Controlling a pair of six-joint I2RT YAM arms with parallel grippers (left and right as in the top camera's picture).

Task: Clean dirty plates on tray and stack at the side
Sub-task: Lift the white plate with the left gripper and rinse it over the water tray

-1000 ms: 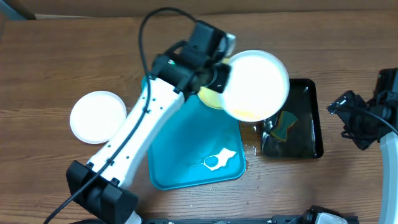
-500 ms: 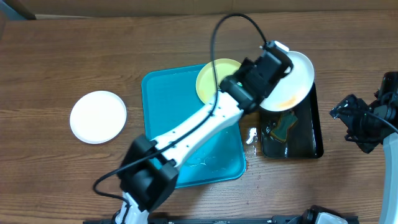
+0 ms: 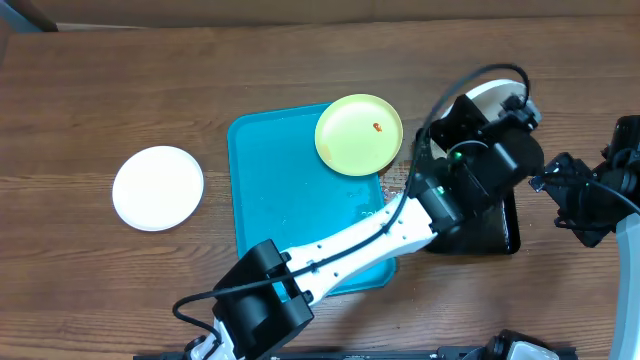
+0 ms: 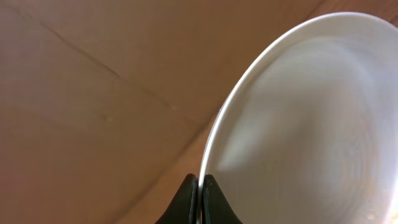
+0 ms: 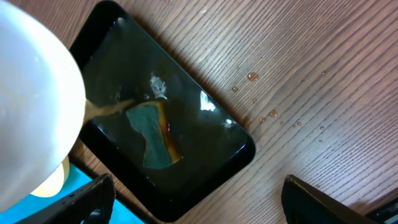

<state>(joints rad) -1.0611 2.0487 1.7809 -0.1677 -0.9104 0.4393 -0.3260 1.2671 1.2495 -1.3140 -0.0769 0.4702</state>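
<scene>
I've got a glossy white plate (image 4: 311, 124) tilted on edge, just right of my left gripper (image 4: 200, 190) fingers, above the black tray (image 5: 205, 127) where a sponge (image 5: 152, 134) lies in dark water. Yellow-green plate (image 3: 359, 134), red speck, sits on the turquoise tray (image 3: 280, 190); second white plate (image 3: 158, 187) well apart on the wood table (image 3: 100, 90). Left fingers are clamped on the plate rim. My right gripper (image 5: 199, 183) fingers are wide apart, nothing between
</scene>
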